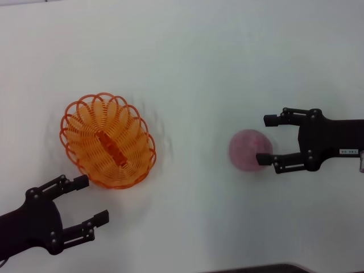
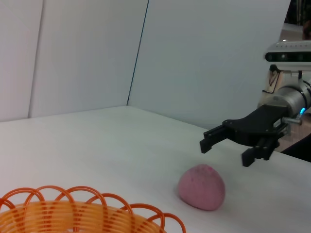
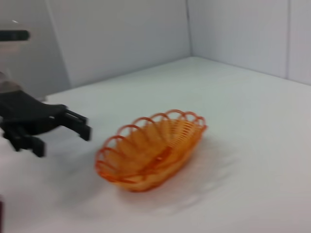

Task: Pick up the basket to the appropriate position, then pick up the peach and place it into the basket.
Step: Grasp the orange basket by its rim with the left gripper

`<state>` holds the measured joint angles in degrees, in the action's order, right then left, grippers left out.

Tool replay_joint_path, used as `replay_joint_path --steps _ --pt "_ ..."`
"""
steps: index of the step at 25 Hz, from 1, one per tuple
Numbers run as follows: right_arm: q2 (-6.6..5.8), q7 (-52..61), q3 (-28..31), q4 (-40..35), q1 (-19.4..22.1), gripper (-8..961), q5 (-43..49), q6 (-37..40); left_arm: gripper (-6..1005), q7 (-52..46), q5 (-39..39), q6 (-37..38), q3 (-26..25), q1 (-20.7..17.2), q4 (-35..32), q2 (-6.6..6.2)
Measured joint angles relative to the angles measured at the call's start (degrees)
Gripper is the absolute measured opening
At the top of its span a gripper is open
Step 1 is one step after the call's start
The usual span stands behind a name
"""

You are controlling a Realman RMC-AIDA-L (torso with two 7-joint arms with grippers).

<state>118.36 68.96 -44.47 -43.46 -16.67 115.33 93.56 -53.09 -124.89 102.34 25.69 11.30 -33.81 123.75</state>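
Note:
The orange openwork basket (image 1: 108,141) stands on the white table at the left; it also shows in the left wrist view (image 2: 73,211) and the right wrist view (image 3: 150,148). The dusty pink peach (image 1: 248,149) lies on the table at the right, also in the left wrist view (image 2: 201,187). My right gripper (image 1: 266,140) is open and empty just right of the peach; the left wrist view shows it (image 2: 224,153) hovering above the peach, apart from it. My left gripper (image 1: 94,199) is open and empty just in front of the basket, not touching it; it also shows in the right wrist view (image 3: 60,141).
The white table (image 1: 187,68) stretches between the basket and the peach and behind them. White walls (image 2: 87,53) stand around the table. The table's front edge shows as a dark strip (image 1: 273,267) at the bottom of the head view.

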Motion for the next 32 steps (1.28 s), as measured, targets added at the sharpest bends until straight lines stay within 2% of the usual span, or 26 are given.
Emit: replay_joint_path --steps 7,11,32 --pt "1.03 -0.14 -0.54 -0.12 -0.13 928 1.99 -5.68 813 -0.06 0.02 0.05 -0.04 0.09 -0.03 0.0" --pt "1.19 -0.03 -0.7 0.45 -0.84 929 3.46 -6.87 806 -0.06 0.08 0.05 -0.03 0.11 -0.03 0.0" --pt "1.17 -0.93 1.16 -0.21 -0.85 926 3.18 -1.4 773 -0.19 0.08 -0.16 -0.8 -0.05 0.06 0.08"
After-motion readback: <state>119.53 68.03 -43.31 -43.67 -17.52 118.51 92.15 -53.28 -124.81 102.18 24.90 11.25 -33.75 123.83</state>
